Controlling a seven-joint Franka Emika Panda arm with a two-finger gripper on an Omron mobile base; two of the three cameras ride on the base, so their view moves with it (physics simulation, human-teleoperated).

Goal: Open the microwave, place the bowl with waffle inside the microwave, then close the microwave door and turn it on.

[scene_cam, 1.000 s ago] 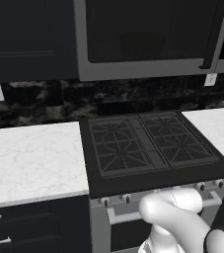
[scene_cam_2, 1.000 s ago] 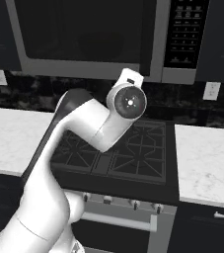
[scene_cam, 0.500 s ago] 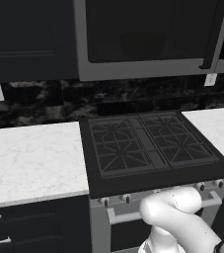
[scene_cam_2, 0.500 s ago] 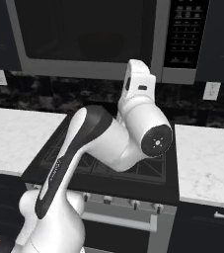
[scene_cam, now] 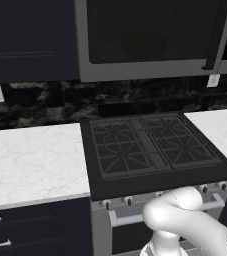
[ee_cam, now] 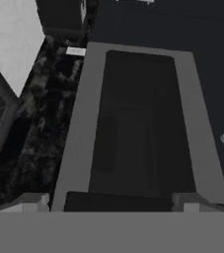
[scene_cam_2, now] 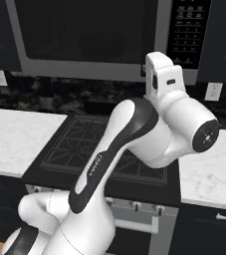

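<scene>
The microwave (scene_cam: 135, 73) hangs above the stove with its dark glass door (scene_cam: 150, 30) closed flat; the tall dark handle (scene_cam: 217, 35) runs down the door's right side. In the right base view my arm's white hand (scene_cam_2: 162, 74) is raised in front of the microwave (scene_cam_2: 84, 30), at the seam between door and control panel (scene_cam_2: 186, 30). The rolled hand view looks at the grey-framed glass door (ee_cam: 133, 123) from close by. My gripper (ee_cam: 113, 202) is open and empty, its tips far apart. The bowl and the waffle are out of view.
A black gas stove (scene_cam: 150, 147) sits below the microwave, with white marble counters to its left (scene_cam: 32, 162) and right (scene_cam_2: 209, 172). Dark cabinets flank the microwave. Outlets (scene_cam_2: 213, 91) are on the black backsplash. My arm's elbow (scene_cam: 185, 220) fills the foreground.
The arm has swung round: the hand moved right and rose a little towards the microwave's right side, and the forearm rolled. The gripper stayed open. The microwave door is unchanged.
</scene>
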